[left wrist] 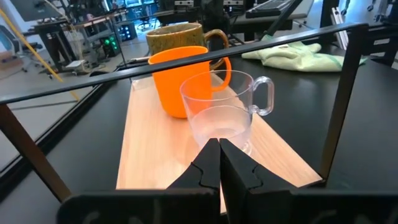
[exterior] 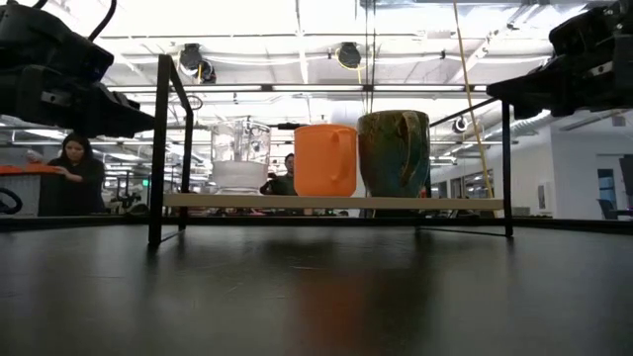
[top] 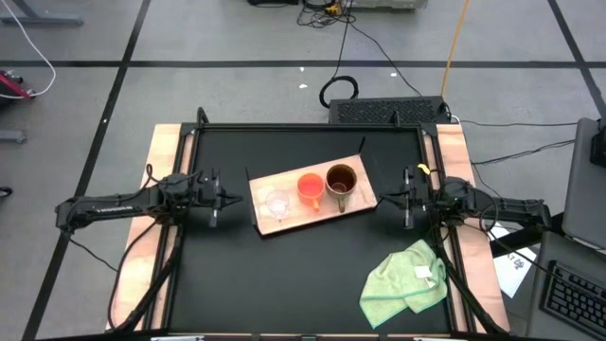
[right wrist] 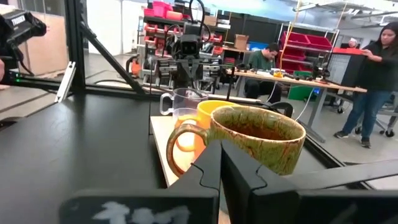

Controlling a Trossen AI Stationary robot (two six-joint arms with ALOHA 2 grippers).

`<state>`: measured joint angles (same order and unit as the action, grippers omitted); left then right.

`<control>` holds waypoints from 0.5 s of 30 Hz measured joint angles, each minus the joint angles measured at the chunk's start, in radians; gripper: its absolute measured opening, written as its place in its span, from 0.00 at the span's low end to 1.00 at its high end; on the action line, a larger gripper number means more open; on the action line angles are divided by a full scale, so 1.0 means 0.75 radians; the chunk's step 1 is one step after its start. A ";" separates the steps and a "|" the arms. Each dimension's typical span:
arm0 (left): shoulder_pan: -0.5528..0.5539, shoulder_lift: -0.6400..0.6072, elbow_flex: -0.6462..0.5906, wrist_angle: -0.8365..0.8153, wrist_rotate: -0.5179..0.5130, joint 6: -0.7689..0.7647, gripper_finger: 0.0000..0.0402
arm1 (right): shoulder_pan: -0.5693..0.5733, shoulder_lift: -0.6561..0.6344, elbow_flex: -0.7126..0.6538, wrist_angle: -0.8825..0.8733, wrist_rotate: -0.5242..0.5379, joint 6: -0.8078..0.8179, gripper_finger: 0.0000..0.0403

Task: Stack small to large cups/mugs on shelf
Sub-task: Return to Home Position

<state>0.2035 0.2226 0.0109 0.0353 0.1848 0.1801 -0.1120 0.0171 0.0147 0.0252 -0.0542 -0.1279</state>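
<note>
Three cups are seen standing upright in a row on the wooden board (top: pixel 284 224): a glass cup (top: pixel 276 203), an orange cup (top: pixel 310 188) and a brown mug (top: pixel 341 179), each just beside the next. The row is laid along the line that runs from one gripper to the other. Straight ahead of the left gripper (top: pixel 233 199) the glass cup is met first, with the orange cup behind it and the mug farthest. Ahead of the right gripper (top: pixel 383 200) the order is reversed, and the mug is nearest.

Each gripper is held near one short end of the board. Its fingers are pressed together with nothing between them, and no cup is touched. The ordering is judged complete, so only a withdrawal appears to be needed: each arm would best be drawn straight back, away from the cup facing it. A green cloth (top: pixel 405 280) is seen off to one side of the right gripper, well apart from the board.
</note>
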 joint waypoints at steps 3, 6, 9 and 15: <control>0.000 0.000 0.000 0.000 0.000 0.030 0.01 | 0.000 0.000 0.000 0.002 -0.001 -0.024 0.00; 0.000 0.000 0.000 0.000 0.000 0.042 0.01 | -0.009 0.004 0.000 0.002 -0.005 -0.026 0.00; 0.000 0.009 0.000 0.000 0.001 0.044 0.01 | -0.032 0.024 0.000 -0.002 -0.011 -0.022 0.00; 0.000 0.093 0.000 -0.001 0.001 0.036 0.01 | -0.065 0.075 0.000 0.006 -0.006 -0.021 0.00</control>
<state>0.2035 0.2926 0.0109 0.0349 0.1852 0.2073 -0.1610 0.0734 0.0147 0.0299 -0.0585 -0.1436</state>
